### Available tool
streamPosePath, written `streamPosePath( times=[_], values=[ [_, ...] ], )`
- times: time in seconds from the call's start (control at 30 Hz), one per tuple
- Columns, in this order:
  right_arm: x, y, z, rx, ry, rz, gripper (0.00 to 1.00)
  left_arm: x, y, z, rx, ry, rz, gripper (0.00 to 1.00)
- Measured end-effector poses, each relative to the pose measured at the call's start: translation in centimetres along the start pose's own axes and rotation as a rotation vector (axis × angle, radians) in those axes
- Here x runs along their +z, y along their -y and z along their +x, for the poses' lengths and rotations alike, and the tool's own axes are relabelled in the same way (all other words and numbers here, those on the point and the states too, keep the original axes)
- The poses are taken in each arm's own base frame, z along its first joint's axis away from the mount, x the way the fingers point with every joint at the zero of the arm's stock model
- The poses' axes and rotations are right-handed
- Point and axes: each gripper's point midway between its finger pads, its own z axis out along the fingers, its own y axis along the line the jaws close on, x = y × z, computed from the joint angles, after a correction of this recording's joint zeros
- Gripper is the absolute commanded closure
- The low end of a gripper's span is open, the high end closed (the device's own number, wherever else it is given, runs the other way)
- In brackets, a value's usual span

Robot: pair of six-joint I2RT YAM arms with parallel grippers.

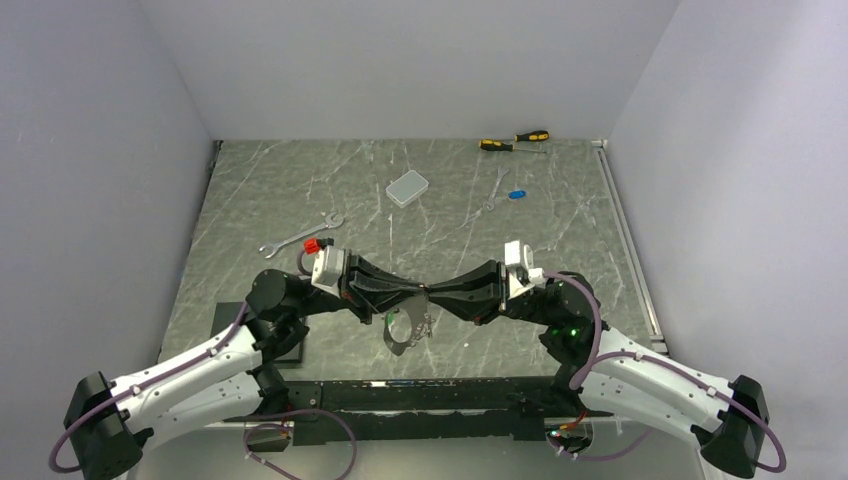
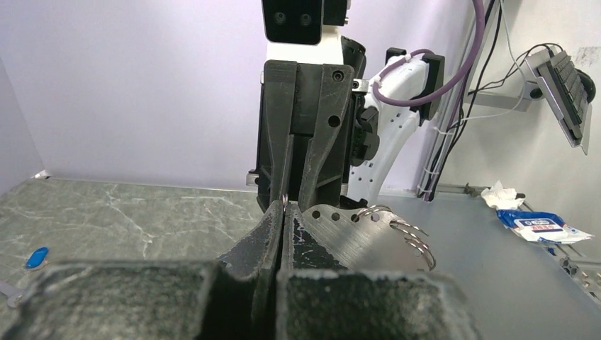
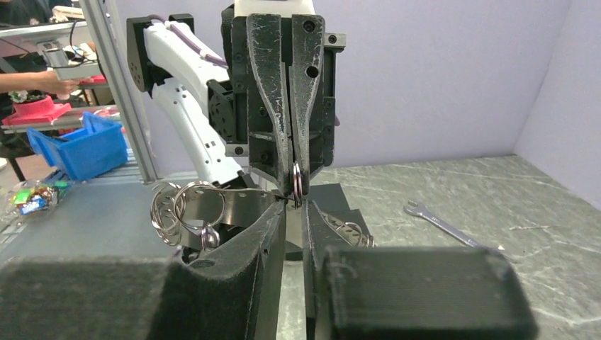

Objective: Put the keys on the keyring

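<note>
My two grippers meet tip to tip above the table's near middle. My left gripper [image 1: 419, 291] [image 2: 284, 214] is shut on a small dark split ring [image 3: 296, 181] [image 2: 284, 201]. My right gripper [image 1: 433, 292] [image 3: 293, 207] stands narrowly open, with that ring in the gap between its tips. The keyring [image 1: 404, 336] [image 2: 358, 237] [image 3: 212, 202], a silvery perforated loop carrying several split rings, hangs under the tips. A green key [image 1: 389, 320] hangs beside it. A blue key [image 1: 516, 194] [image 2: 37, 257] lies on the table far right. The black key is hidden.
Two yellow-and-black screwdrivers [image 1: 515, 141] lie at the back edge. A grey box [image 1: 407, 187] sits mid-back. One wrench [image 1: 300, 236] [image 3: 439, 222] lies left, and another wrench [image 1: 497, 188] lies beside the blue key.
</note>
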Motion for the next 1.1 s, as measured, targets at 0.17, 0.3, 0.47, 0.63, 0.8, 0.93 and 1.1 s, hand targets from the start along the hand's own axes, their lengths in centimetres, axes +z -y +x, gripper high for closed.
streamPosePath(
  times=[0.17, 0.3, 0.47, 0.63, 0.8, 0.93, 1.1],
  values=[
    [0.0, 0.0, -0.1, -0.005, 0.003, 0.004, 0.91, 0.2, 0.1, -0.1, 0.000, 0.010, -0.004, 1.00],
    [-0.2, 0.1, -0.1, -0.010, 0.000, 0.016, 1.00, 0.3, 0.2, 0.0, 0.002, 0.011, -0.005, 1.00],
    [-0.5, 0.5, 0.5, 0.001, -0.040, 0.052, 1.00, 0.2, -0.1, 0.5, 0.003, -0.012, -0.024, 0.98],
    [-0.6, 0.9, 1.3, 0.013, -0.102, 0.080, 1.00, -0.2, -0.4, 1.3, 0.009, -0.054, -0.047, 0.81],
    [-0.8, 1.7, 2.3, 0.011, -0.173, 0.116, 1.00, -0.5, -0.4, 2.2, -0.001, -0.133, -0.060, 0.55],
    [-0.9, 2.3, 2.8, -0.001, -0.223, 0.143, 1.00, -1.0, -0.5, 2.7, -0.015, -0.198, -0.091, 0.37],
    [-1.1, 3.0, 3.3, -0.020, -0.291, 0.172, 1.00, -2.4, -0.6, 2.5, -0.013, -0.253, -0.153, 0.29]
  ],
)
